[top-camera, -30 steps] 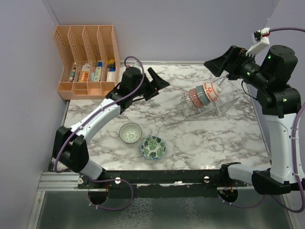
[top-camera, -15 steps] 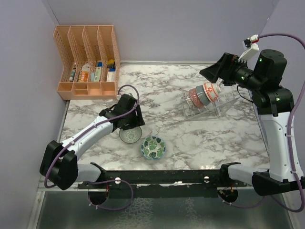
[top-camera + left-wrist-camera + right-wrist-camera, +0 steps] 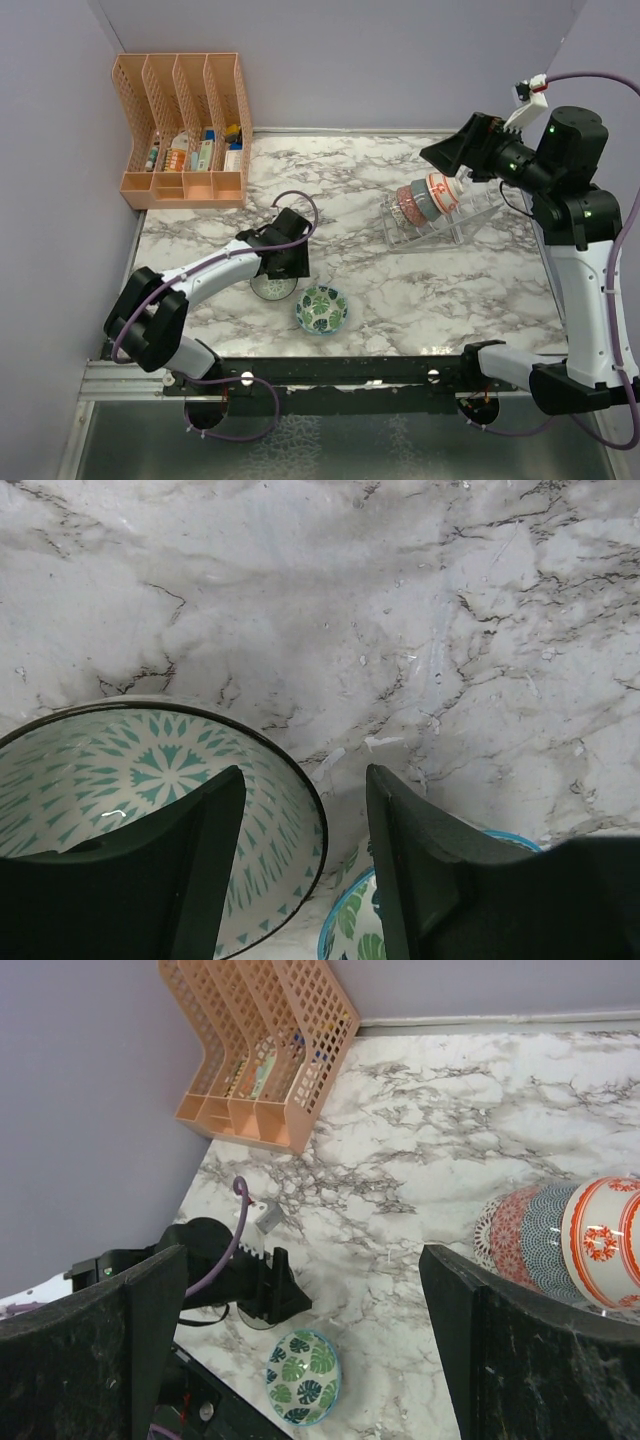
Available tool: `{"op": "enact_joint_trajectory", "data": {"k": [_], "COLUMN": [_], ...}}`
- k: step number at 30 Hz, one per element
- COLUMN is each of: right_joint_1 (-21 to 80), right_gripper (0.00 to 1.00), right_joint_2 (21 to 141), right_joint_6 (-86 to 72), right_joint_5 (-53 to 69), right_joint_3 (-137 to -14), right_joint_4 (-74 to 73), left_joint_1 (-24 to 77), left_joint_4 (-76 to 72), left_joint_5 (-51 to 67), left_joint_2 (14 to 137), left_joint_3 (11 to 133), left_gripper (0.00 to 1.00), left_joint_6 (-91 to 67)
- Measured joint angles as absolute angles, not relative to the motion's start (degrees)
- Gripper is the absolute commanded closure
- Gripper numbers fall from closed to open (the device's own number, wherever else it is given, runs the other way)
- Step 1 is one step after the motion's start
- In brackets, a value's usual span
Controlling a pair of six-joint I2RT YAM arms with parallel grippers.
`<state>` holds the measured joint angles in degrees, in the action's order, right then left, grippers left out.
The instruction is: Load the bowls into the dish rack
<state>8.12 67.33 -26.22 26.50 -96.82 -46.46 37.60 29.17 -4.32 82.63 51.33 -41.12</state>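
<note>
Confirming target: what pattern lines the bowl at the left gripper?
Bowl: teal triangles on white; clearest in left wrist view.

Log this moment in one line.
left gripper: open, straddling teal-patterned bowl rim | right gripper: open, near rack | leaf bowl: on table

— Triangle bowl?
— White inside, with teal triangles and a star in the middle. Dark rim.
— Leaf bowl?
— White, with big green leaves. Blue rim.
— Dish rack?
— Clear like glass. Inside, a red bowl with tiny white marks, a grey-blue bowl with dots, a white bowl with orange-red rings.
— Table?
— White marble with grey lines.
— Organiser?
— Peachy orange, full of little square holes.
</note>
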Motion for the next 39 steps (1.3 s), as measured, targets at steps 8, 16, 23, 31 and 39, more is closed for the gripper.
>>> {"op": "enact_joint_trajectory", "data": {"k": [8,16,23,31,39], "right_joint_1": [8.12,8.12,8.12,8.12,8.12], "right_gripper": [0.00,0.00,0.00,0.00,0.00], "right_joint_2": [66.39,65.98,65.95,66.72,67.35], "right_joint_6": [-25.69,-25.61,-25.58,-26.35,-31.00], "right_joint_5": [26.46,26.46,26.41,26.11,24.84], "right_joint_3": [-96.82,-96.77,-96.77,-100.44,-107.90], "right_joint_4": [-46.50,-46.52,-46.59,-47.27,-44.71], "left_joint_1": [38.41,38.83,39.57,39.90,39.99], "left_joint_4": [29.10,29.06,32.36,34.22,24.67], "left_joint_5": [-6.15,-7.42,-10.41,-6.26,4.75], "left_joint_2": [85.21,86.41,84.90,84.58,84.42], "left_joint_3": [52.05,52.05,54.00,61.43,70.65], "left_gripper": [0.61,0.78,1.00,1.00,1.00], "left_joint_6": [-39.46,-38.19,-36.32,-36.69,-44.75]}}
